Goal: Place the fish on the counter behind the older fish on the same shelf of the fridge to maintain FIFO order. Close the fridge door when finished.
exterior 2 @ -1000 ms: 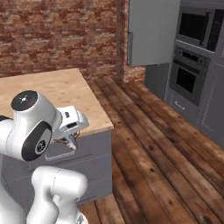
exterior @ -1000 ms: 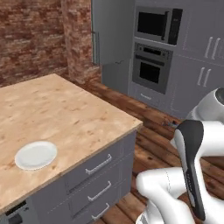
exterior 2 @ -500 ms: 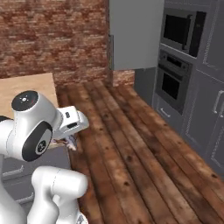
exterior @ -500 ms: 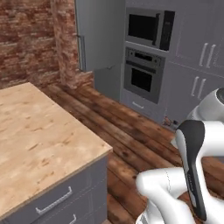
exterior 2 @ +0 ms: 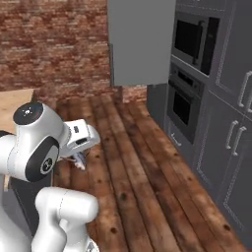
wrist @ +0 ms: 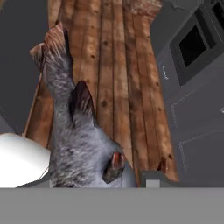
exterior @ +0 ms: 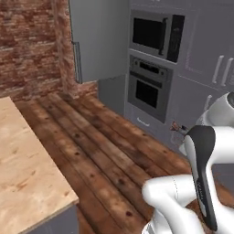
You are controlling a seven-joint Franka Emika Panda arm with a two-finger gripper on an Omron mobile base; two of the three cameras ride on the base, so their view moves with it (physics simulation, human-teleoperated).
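Out over the plank floor (exterior 2: 123, 162), away from the desk (exterior: 23, 173), the robot is carrying the fish (wrist: 78, 144) toward the fridge (exterior: 98, 39). The hand view is showing the mottled grey fish lying right against the tool (wrist: 131, 175), its body pressed down between the finger tips and its tail pointing up and away over the boards; so the tool is looking clenched on the fish, gripping it near the head end. From the right side, the tool (exterior 2: 78, 158) is hanging just below the arm's wrist with a small scrap of the fish poking out beneath it. This is, to my eye, the transport step: the fish is off the desk and not yet on any shelf. The fridge door (exterior 2: 141, 42) is standing as a tall grey panel ahead, and I cannot tell from where I am standing what is lying inside. Next, I would judge, the base is needing to come round to face the open fridge, and the arm is needing to reach past the older fish to set this one behind it.
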